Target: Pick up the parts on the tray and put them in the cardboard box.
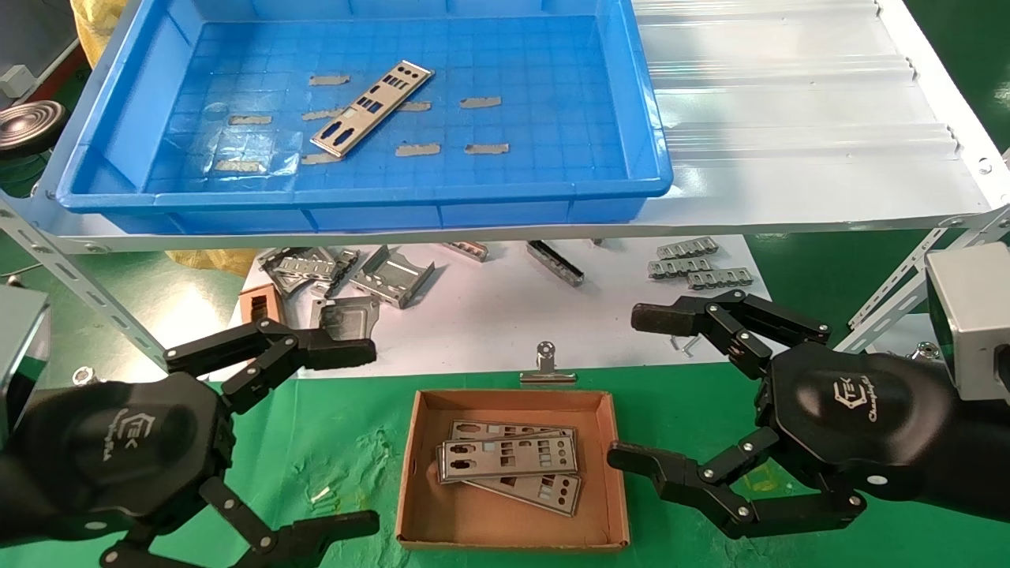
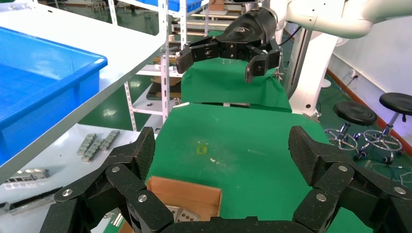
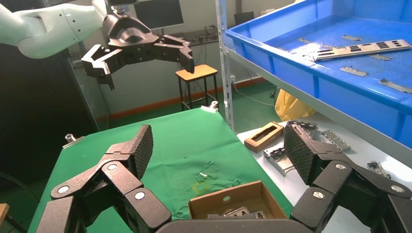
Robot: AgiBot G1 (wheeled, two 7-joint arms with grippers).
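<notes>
One silver punched plate [image 1: 372, 108] lies slanted on the floor of the blue tray [image 1: 505, 189] on the upper shelf; it also shows in the right wrist view [image 3: 362, 48]. The brown cardboard box [image 1: 418, 465] sits on the green cloth between my grippers and holds a few stacked plates [image 1: 511, 464]; its corner shows in the left wrist view [image 2: 184, 194] and the right wrist view [image 3: 233, 196]. My left gripper [image 1: 347, 438] is open and empty left of the box. My right gripper [image 1: 639, 390] is open and empty right of the box.
Grey tape strips [image 1: 481, 102] are stuck on the tray floor. Bent grey brackets [image 1: 390, 276] and a small narrow brown box [image 1: 259, 304] lie on the white sheet under the shelf. A binder clip [image 1: 546, 367] sits behind the box. Angled shelf struts [image 1: 79, 284] stand at both sides.
</notes>
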